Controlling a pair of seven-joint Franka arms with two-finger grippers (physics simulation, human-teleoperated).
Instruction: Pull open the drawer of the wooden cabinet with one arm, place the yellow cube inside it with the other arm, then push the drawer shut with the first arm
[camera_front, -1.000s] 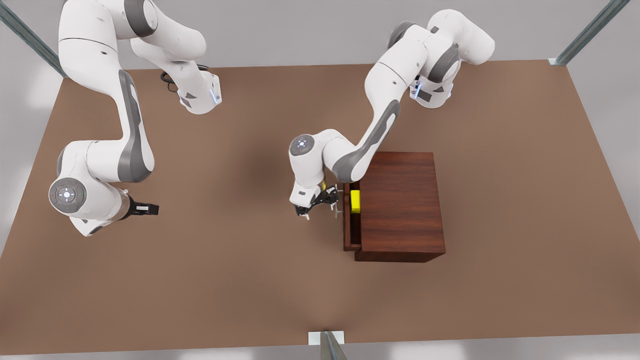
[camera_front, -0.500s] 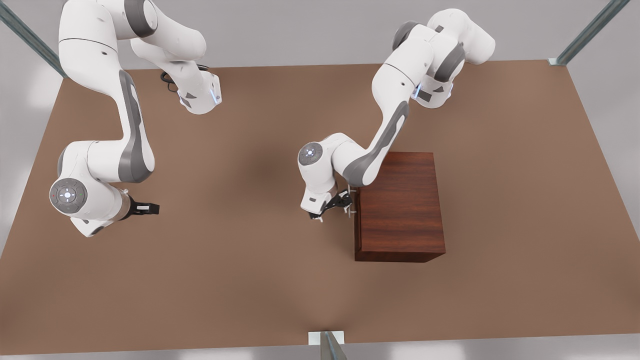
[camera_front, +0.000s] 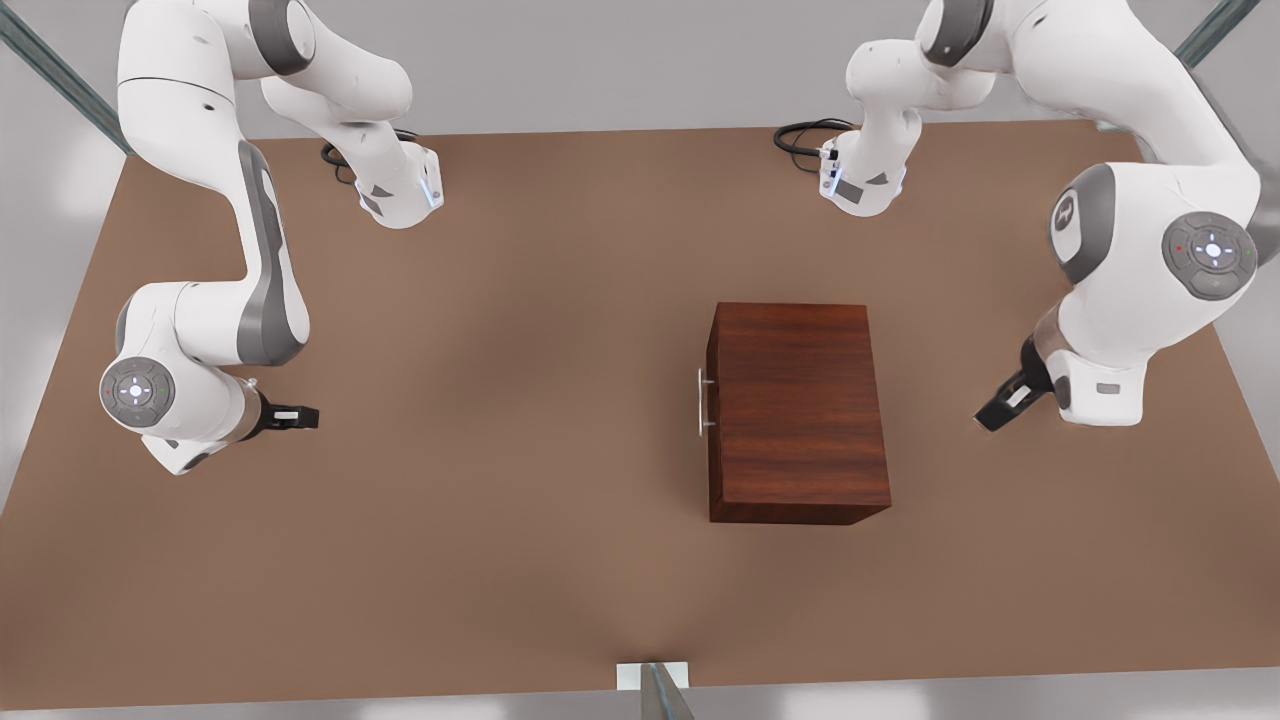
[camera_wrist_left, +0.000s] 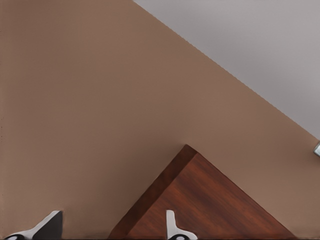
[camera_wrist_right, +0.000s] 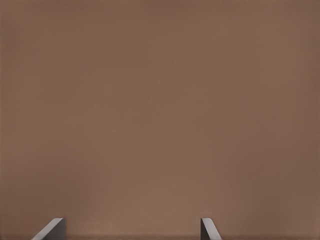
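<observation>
Front view: drawer shut, stiff (probably slides straight), best grabbed by handle. Left gripper near wooden cabinet, right gripper well apart; both spread, waiting.

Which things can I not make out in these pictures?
- Inside of the drawer, front view: shut, the wooden cabinet hides any contents.
- Left gripper, at front view's right: its wrist view's edge cuts the open jaws.
- Right gripper, at front view's left: likewise, over bare table.
</observation>
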